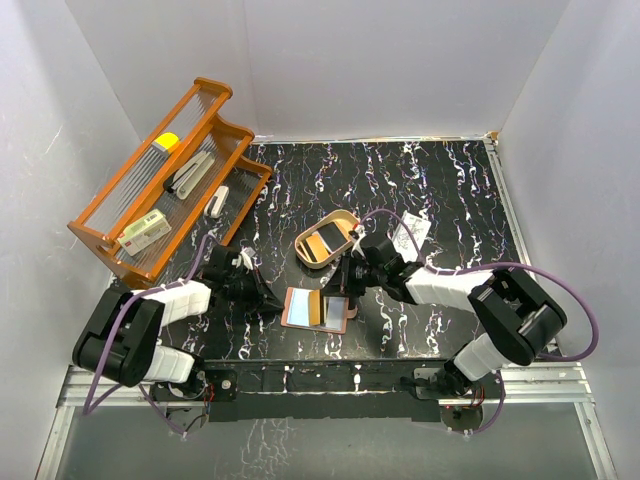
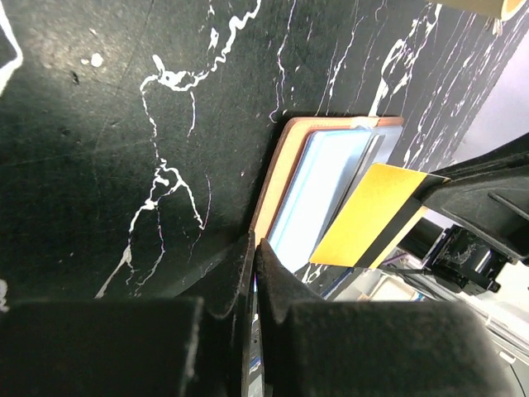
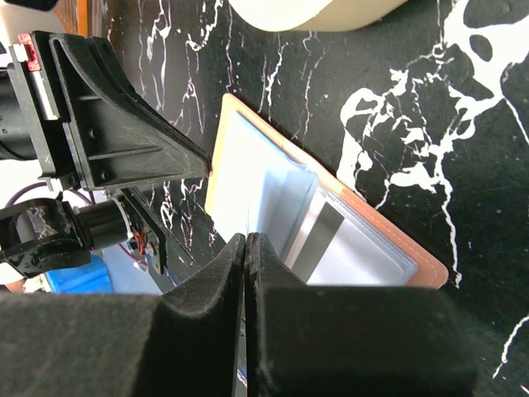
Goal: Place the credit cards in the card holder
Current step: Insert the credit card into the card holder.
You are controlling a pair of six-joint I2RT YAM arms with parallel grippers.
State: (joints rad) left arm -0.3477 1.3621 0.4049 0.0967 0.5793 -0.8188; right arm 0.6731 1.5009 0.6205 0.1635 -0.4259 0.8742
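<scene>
The leather holder lies open on the marble-patterned table with its glossy clear pockets up; black fingers cut off its near end in both wrist views. The right claw pinches a yellow card with a dark stripe, tilted over the pockets. The left claw is narrowed to a slit at the holder's left edge; whether it grips the edge cannot be told.

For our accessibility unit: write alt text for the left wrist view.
A yellow card with a dark stripe, held by the right gripper, hangs tilted over an open card holder with pale blue pockets on a black marbled table. The left gripper, shut, touches the holder's near edge.
</scene>
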